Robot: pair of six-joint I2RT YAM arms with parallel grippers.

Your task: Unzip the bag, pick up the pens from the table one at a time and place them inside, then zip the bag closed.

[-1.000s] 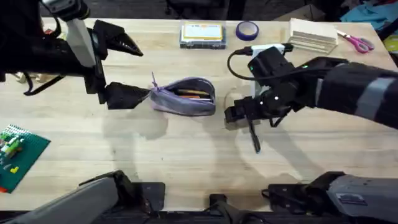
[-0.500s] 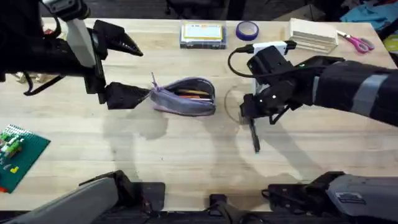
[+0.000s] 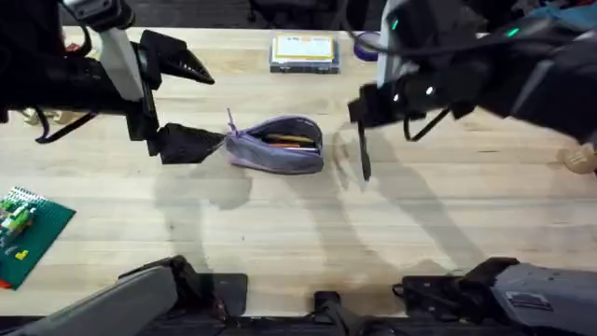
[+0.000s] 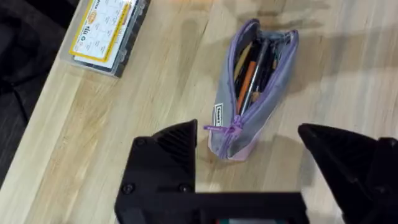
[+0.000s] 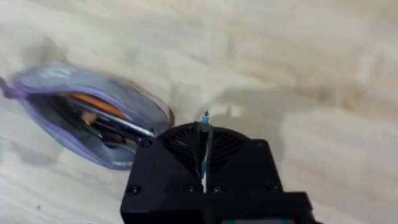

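The grey bag (image 3: 280, 145) with lilac edging lies unzipped mid-table (image 3: 280, 233), with an orange pen and dark pens inside; it also shows as the bag (image 4: 255, 81) and the bag (image 5: 81, 118). My left gripper (image 3: 216, 110) is open at the bag's left end, its lower finger well above the zipper end. In the left wrist view that gripper (image 4: 249, 127) straddles the pouch's end. My right gripper (image 3: 362, 126) hangs above the table just right of the bag, shut on a thin dark pen (image 3: 364, 159) that points down. The pen (image 5: 204, 140) stands between the shut fingers of the right gripper (image 5: 204, 155).
A clear-lidded box with a yellow label (image 3: 303, 51) and a purple tape roll (image 3: 367, 44) sit at the table's far edge. A green brick plate (image 3: 23, 229) lies at the near left. Bare wood stretches in front of the bag.
My right gripper has lifted the pen off the table and carried it up and left, closer to the bag. The left arm and the bag have not moved.
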